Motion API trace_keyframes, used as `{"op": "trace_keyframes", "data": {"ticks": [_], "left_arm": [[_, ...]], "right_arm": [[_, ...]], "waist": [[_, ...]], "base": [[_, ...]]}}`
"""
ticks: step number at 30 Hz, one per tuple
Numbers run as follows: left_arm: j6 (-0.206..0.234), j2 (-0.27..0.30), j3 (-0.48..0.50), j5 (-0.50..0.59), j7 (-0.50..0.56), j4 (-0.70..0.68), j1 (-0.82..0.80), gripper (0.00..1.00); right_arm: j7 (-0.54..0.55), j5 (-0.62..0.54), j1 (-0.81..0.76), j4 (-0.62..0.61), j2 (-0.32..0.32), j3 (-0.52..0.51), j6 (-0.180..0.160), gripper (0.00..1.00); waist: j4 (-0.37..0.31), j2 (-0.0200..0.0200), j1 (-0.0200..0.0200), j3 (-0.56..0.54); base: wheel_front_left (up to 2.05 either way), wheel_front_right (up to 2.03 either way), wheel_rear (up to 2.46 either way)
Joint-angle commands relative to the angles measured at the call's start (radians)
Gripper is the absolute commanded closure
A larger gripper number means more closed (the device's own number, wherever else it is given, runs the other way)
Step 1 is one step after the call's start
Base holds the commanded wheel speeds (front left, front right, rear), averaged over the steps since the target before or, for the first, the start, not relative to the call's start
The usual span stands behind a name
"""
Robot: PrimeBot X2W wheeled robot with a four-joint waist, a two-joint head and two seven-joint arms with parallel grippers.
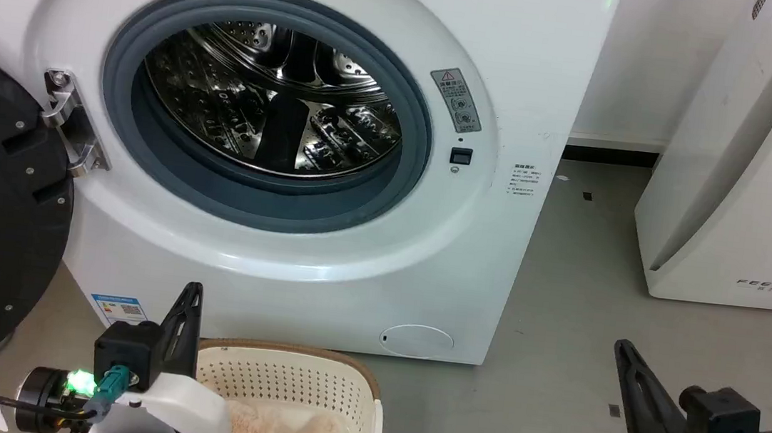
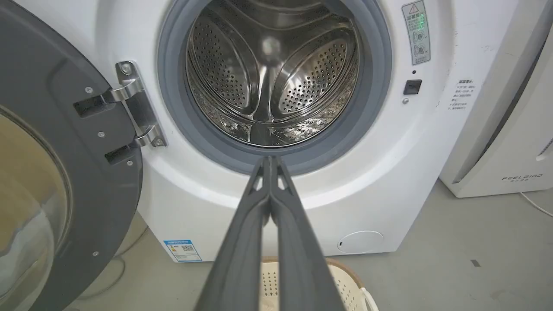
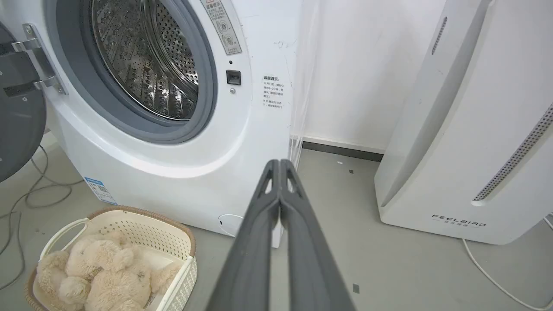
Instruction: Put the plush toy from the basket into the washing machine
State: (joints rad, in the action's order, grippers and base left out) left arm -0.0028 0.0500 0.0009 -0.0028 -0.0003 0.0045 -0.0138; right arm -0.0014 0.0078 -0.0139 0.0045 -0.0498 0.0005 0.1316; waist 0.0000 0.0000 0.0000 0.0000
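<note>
Grippers: two; left gripper and right gripper, fingers pressed together, empty.
Plush toy: one, lying inside basket.
Basket: one, on floor before washing machine.
Door: one, open.

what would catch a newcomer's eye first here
The washing machine dominates the head view, its shiny perforated drum bared and its black-framed door swung open at the left. On the floor before it sits the basket with the fluffy plush toy lying inside. The left hand and right hand are both shut and empty.
</note>
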Motion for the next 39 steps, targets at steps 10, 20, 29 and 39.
{"op": "trace_keyframes", "data": {"ticks": [10, 20, 29, 39], "left_arm": [[0.003, 0.0, -0.001, 0.003, 0.0, -0.005, 0.014, 1.0], [0.003, 0.0, -0.001, 0.003, 0.0, -0.005, 0.014, 1.0], [0.012, 0.0, -0.005, -0.004, -0.012, 0.004, -0.001, 0.0], [0.023, 0.001, -0.015, -0.006, -0.033, 0.02, -0.016, 0.0]], "right_arm": [[0.001, -0.008, 0.014, -0.005, 0.0, 0.0, -0.001, 1.0], [0.001, -0.008, 0.014, -0.005, 0.0, 0.0, -0.001, 1.0], [-0.012, 0.01, -0.001, 0.001, 0.0, -0.011, 0.0, 0.0], [-0.033, 0.032, 0.003, -0.002, 0.0, -0.028, 0.0, 0.0]], "waist": [[0.0, 0.0, 0.0, 0.0], [0.0, 0.0, 0.0, 0.0], [0.0, 0.0, 0.0, 0.002], [0.0, 0.0, 0.0, 0.014]], "base": [[0.0, 0.0, 0.0], [0.0, 0.0, 0.0], [0.0, 0.0, 0.0], [0.0, 0.0, 0.0]]}}
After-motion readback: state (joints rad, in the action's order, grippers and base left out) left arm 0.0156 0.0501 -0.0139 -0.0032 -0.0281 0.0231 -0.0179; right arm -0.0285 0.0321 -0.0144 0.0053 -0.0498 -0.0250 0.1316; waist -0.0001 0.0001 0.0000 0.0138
